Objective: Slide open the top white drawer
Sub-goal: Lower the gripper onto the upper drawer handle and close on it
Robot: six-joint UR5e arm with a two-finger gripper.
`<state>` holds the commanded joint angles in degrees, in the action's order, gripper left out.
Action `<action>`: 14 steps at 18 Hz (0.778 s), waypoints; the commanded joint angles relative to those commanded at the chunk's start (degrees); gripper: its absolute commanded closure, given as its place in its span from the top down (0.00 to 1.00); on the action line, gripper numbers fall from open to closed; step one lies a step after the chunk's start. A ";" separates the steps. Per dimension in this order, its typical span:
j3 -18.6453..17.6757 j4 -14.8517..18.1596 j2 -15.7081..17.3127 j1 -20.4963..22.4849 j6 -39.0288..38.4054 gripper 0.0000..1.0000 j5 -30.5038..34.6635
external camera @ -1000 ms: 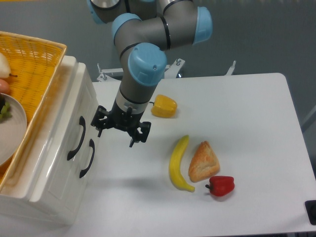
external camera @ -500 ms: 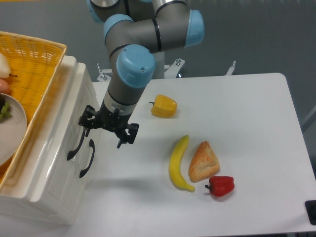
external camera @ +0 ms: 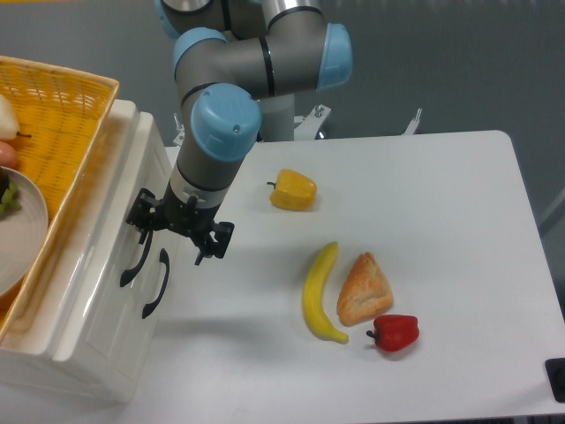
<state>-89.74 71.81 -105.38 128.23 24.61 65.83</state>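
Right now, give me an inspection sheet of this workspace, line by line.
Surface: white table, no spills seen.
Job's things: top white drawer looks shut, its black handle partly hidden behind the gripper.
Clutter: yellow pepper, banana, pastry and red pepper lie on the table, right of the cabinet; lower drawer handle unobstructed; yellow wicker basket sits on the cabinet with a plate inside.
Grippers: gripper at the top handle, fingers apart; contact cannot be told.
Cables: nothing seen.
Surroundings: grey wall behind, dark object at the table's right edge.
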 joint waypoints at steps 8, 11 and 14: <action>-0.18 -0.09 -0.44 -0.09 0.00 0.89 -0.09; -0.35 -0.09 -0.44 -0.09 0.00 0.89 -0.09; -0.35 0.00 -0.44 -0.35 0.00 0.88 0.00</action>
<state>-90.09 71.81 -105.82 127.88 24.61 65.83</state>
